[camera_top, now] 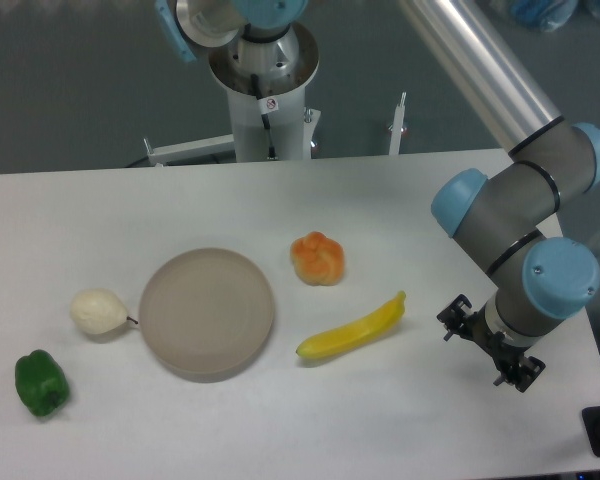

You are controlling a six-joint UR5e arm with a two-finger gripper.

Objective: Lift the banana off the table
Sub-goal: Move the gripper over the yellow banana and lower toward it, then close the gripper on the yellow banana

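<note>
The banana (pixel 352 329), slim, curved and bright yellow, lies flat on the white table (pixel 400 210) right of centre, its tip pointing up and to the right. The gripper (pixel 490 345) shows only as a black fitting under the arm's grey and blue wrist, to the right of the banana and apart from it. Its fingers are open. Nothing shows in its grasp.
A round grey plate (pixel 207 313) lies left of the banana. A lumpy orange fruit (pixel 318 259) sits above the banana. A cream pear-shaped fruit (pixel 98 312) and a green pepper (pixel 41 384) lie at the left. The robot base (pixel 265 90) stands at the back.
</note>
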